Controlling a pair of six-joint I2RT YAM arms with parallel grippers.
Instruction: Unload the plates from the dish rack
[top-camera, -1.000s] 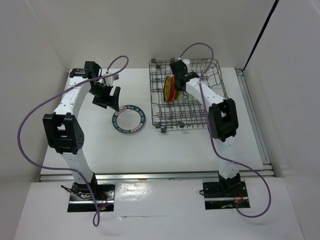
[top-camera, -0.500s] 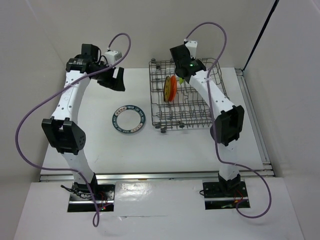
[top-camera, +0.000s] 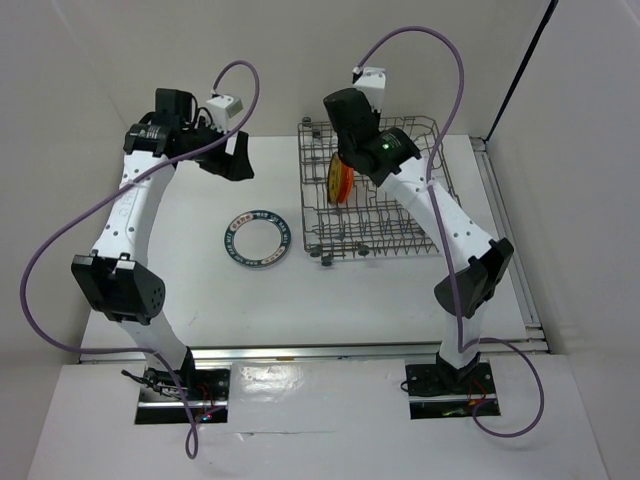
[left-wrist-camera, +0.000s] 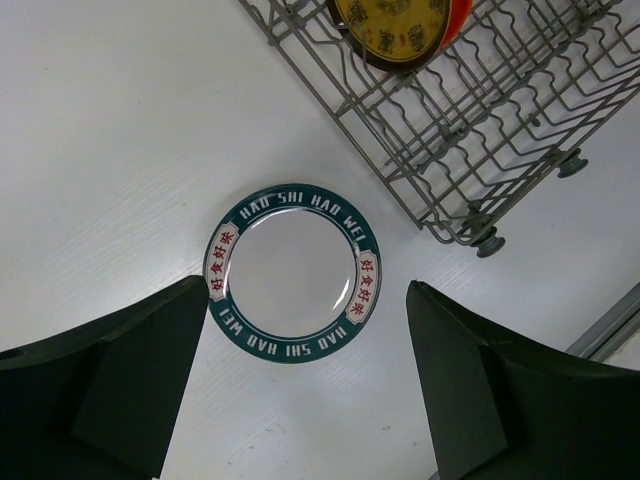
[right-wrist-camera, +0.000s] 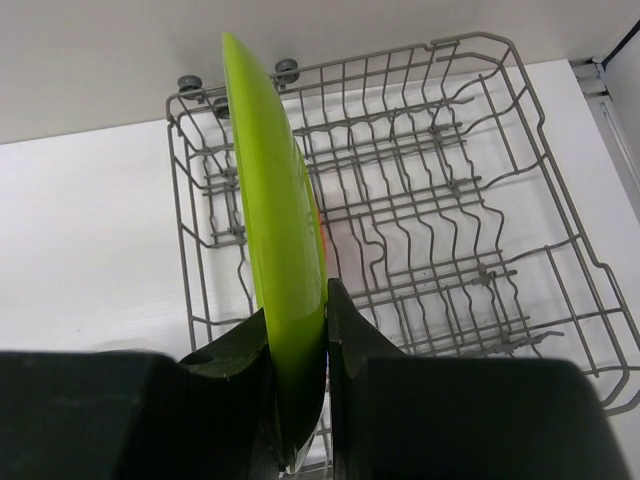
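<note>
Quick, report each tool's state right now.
Left tool: open, holding nothing.
Right tool: shut on the lime green plate, held on edge.

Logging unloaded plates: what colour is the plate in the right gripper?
Lime green; the plate shows best in the right wrist view.

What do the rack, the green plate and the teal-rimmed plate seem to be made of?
Rack: grey metal wire, matte, perhaps coated; thin bent rods. Green plate: probably plastic or melamine; smooth, even colour, soft sheen. Teal-rimmed plate: glossy white, printed lettering; ceramic or melamine, unclear.
</note>
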